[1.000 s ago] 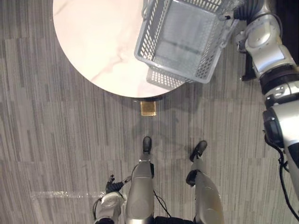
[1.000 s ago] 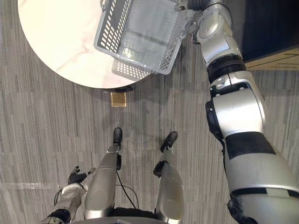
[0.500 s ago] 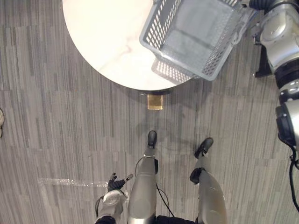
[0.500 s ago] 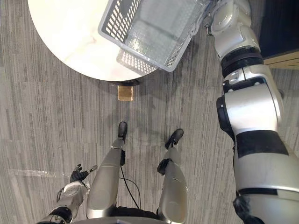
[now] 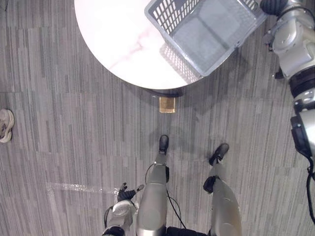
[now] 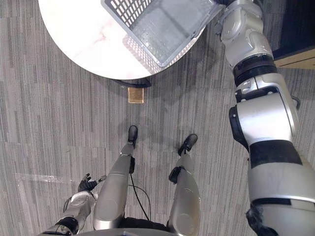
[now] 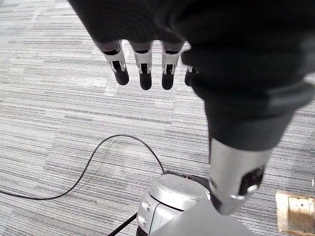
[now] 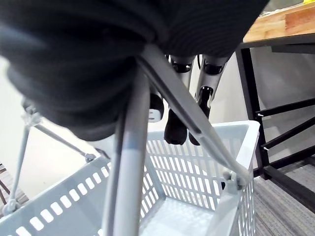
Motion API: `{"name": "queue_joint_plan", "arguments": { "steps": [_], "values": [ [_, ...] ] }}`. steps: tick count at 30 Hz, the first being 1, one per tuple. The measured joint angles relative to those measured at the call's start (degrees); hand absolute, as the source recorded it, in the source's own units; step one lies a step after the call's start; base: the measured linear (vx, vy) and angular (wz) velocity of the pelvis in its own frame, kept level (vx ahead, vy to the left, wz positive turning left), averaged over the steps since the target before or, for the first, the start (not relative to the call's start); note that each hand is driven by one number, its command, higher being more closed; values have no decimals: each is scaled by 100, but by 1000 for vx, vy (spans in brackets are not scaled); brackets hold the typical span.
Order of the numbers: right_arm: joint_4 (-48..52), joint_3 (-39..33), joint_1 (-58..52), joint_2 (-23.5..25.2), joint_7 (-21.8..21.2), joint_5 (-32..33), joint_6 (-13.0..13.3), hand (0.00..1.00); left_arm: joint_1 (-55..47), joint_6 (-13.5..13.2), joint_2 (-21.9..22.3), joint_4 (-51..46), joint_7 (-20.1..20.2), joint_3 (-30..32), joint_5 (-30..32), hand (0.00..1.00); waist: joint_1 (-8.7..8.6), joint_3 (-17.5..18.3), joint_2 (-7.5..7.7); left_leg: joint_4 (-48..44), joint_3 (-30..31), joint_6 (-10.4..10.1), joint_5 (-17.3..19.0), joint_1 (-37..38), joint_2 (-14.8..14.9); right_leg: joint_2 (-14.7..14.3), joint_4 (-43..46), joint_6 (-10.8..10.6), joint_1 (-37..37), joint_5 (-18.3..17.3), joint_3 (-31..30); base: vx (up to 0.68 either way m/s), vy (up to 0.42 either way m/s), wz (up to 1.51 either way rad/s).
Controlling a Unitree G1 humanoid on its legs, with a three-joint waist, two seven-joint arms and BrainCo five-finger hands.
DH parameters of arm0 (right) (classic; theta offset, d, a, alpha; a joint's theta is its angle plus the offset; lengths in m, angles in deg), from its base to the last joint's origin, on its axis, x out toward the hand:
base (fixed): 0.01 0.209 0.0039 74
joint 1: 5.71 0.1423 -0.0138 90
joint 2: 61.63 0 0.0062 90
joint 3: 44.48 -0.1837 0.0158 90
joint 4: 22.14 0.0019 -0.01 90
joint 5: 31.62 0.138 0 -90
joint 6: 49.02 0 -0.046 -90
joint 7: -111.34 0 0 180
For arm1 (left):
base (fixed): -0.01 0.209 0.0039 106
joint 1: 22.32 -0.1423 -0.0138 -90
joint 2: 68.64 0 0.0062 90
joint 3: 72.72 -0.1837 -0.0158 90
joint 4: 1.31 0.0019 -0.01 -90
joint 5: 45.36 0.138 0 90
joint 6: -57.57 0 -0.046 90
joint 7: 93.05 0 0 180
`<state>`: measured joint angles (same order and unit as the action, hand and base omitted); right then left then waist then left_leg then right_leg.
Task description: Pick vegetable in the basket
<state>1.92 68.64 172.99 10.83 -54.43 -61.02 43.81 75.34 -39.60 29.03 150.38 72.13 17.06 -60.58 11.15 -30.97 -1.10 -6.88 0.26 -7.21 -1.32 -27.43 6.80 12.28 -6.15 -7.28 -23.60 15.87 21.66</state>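
A grey plastic basket (image 5: 211, 29) hangs tilted over the near right edge of the round white marble table (image 5: 123, 44), with a shadow on the tabletop beneath it. Its inside (image 6: 165, 27) holds nothing, and I see no vegetable. My right arm reaches up to it from the right. In the right wrist view my right hand (image 8: 177, 123) has its fingers curled over the basket's handle bars (image 8: 133, 147), and the basket wall (image 8: 197, 162) hangs below. My left hand (image 5: 125, 194) hangs low beside my left leg, its fingers (image 7: 142, 69) straight over grey carpet.
A brass floor box (image 5: 167, 104) sits in the carpet just in front of the table's base. A shoe (image 5: 6, 125) lies at the far left edge. A wooden top on a black frame (image 8: 275, 24) stands beyond the basket on the right.
The camera has shifted, so the table sits further right in the picture. The basket has turned and tilted over the table. My right hand's fingers have curled round the handle.
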Motion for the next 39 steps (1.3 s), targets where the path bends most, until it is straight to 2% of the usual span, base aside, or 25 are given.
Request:
{"name": "queue_joint_plan", "arguments": {
  "steps": [12,13,18,20,23,29,39],
  "values": [
    [359,876,-717,545,-422,-3,19,100,1,121,10,-11,41,303,268,0,-38,166,58,300,-244,-15,-129,684,49,-34,0,27,398,22,-222,-5,-2,-9],
    [499,940,-773,566,-488,-3,35,0,1,132,5,-11,42,379,287,0,-36,182,86,304,-282,-15,-129,710,60,-45,0,29,398,23,-265,1,-13,-16],
    [881,1362,-1075,823,-795,-32,51,0,-1,171,-37,-9,61,689,302,0,-160,347,347,371,-356,-24,-175,791,79,-62,-1,29,395,23,-344,-1,-7,-7],
    [929,1388,-1158,907,-863,-140,93,0,-2,174,-46,-6,60,730,302,0,-153,376,398,375,-410,-24,-177,824,78,-60,-2,29,394,23,-379,-7,0,-9],
    [934,1397,-1161,1059,-951,-190,154,0,-2,206,-48,-10,57,744,301,0,-160,382,408,383,-454,-26,-185,856,77,-62,-2,39,385,16,-464,-11,-2,-9],
    [924,1313,-1160,1061,-930,-198,132,0,-3,224,-48,-4,49,744,300,0,-164,380,414,486,-435,-45,-261,870,94,-85,-2,38,373,16,-465,0,-1,1],
    [847,811,-948,1117,-721,-91,39,0,-3,219,-106,-10,20,855,297,0,-188,380,592,578,-404,-54,-346,874,101,-95,-2,38,370,16,-412,3,3,2]
  ]
}}
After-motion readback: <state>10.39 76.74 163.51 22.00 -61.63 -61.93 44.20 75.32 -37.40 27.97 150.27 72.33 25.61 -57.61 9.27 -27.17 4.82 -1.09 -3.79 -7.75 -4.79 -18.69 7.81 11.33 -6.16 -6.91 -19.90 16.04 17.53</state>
